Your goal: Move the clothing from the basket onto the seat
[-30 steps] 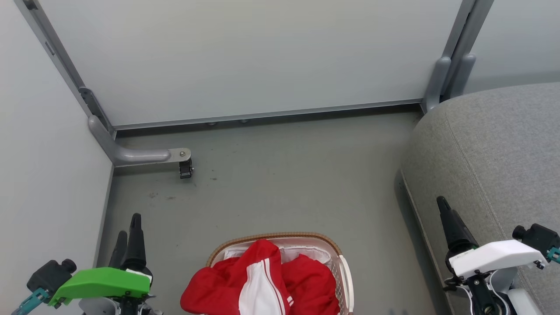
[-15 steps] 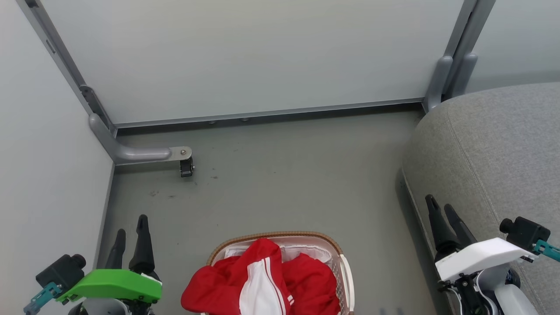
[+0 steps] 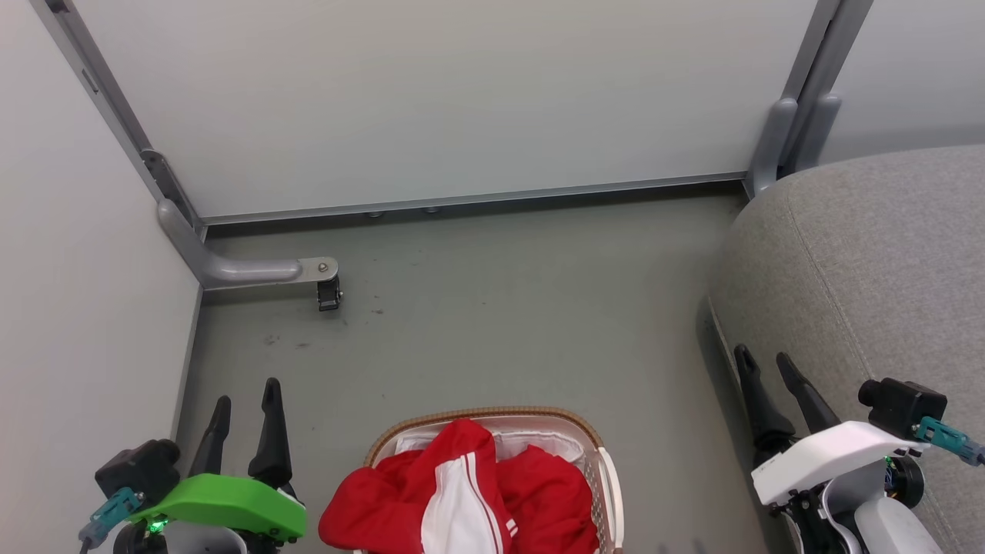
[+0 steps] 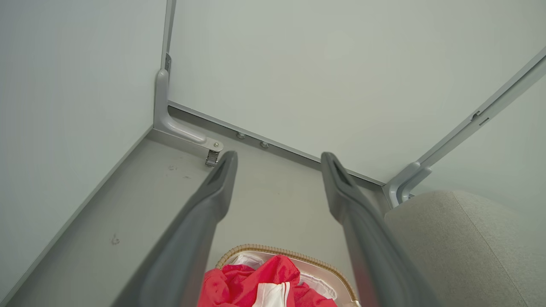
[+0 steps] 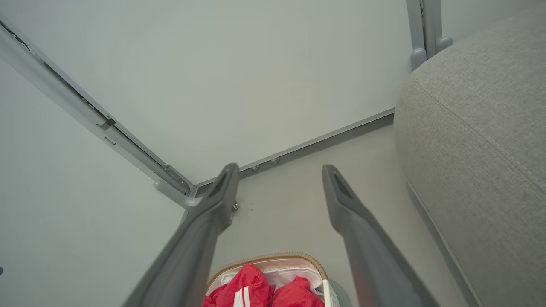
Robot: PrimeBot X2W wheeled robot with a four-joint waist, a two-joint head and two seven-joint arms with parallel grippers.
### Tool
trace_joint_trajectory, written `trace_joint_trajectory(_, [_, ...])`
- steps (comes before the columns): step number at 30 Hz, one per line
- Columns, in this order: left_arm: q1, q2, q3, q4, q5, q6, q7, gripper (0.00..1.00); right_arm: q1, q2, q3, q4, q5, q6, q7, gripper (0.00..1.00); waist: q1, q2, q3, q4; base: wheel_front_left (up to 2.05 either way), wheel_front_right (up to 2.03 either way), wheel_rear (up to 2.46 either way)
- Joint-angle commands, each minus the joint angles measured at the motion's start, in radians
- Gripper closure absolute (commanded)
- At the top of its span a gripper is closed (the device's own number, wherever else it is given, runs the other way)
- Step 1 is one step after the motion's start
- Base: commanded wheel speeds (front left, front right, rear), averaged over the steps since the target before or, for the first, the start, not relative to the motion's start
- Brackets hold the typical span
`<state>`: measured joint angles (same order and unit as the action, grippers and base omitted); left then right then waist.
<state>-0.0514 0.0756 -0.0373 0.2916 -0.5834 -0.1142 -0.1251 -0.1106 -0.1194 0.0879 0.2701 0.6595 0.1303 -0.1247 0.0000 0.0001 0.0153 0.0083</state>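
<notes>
At bottom centre of the head view, red clothing (image 3: 539, 492) heaped in the basket (image 3: 477, 414), grey seat (image 3: 885, 254) at right edge, left end effector (image 3: 247, 392) lower left, right end effector (image 3: 764, 355) lower right, both spread.

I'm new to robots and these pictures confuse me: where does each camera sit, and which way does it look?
Head view: on the robot's head, looking forward and down at the basket of red clothing and grey seat; left tool and right tool, both open, at the bottom corners.
Left wrist view: on the left wrist, looking along its own two fingers toward the wall corner.
Right wrist view: on the right wrist, looking along its fingers, seat beside them.
Both wrist views share the basket.
</notes>
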Motion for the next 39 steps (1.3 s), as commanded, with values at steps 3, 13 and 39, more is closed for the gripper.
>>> trace_joint_trajectory(3, [0.001, 0.008, -0.012, -0.007, 0.054, 0.004, -0.016, 0.00, -0.011, -0.006, -0.002, -0.009, -0.040, 0.000, -0.016, 0.00, 0.0000, -0.0001, -0.001, 0.001, 0.00, 0.00, 0.00])
trace_joint_trajectory(13, [0.012, 0.006, -0.024, -0.001, 0.153, 0.006, -0.042, 0.00, 0.008, -0.013, 0.016, -0.002, -0.153, 0.000, -0.042, 0.00, 0.0000, -0.0001, -0.004, 0.003, 0.00, 0.00, 0.00])
trace_joint_trajectory(39, [0.058, -0.011, -0.049, -0.001, 0.377, -0.007, -0.099, 0.00, 0.033, -0.009, 0.027, 0.037, -0.392, 0.000, -0.100, 0.00, 0.0000, -0.0001, -0.009, -0.005, 0.00, 0.00, 0.00])
